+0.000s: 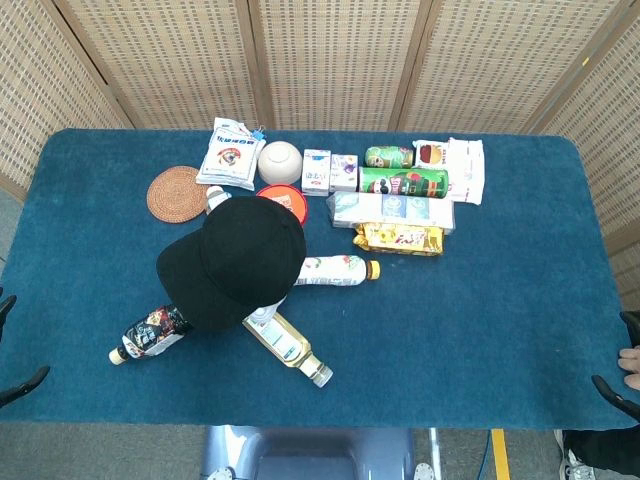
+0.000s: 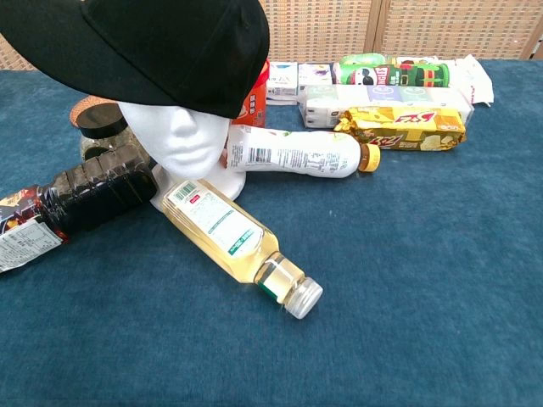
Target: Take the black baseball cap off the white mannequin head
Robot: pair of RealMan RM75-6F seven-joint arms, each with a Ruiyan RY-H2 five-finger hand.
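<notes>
The black baseball cap sits on the white mannequin head at the left middle of the blue table, brim toward the near-left. From above the cap hides nearly all of the head; the chest view shows the face below the cap. Only the dark fingertips of my left hand show at the table's near-left edge, spread apart and holding nothing. My right hand shows the same way at the near-right edge, far from the cap. Neither hand appears in the chest view.
Three bottles lie around the head's base: a dark one to its left, a yellow one in front, a white one to its right. Boxes, cans, a snack pack and a woven coaster lie behind.
</notes>
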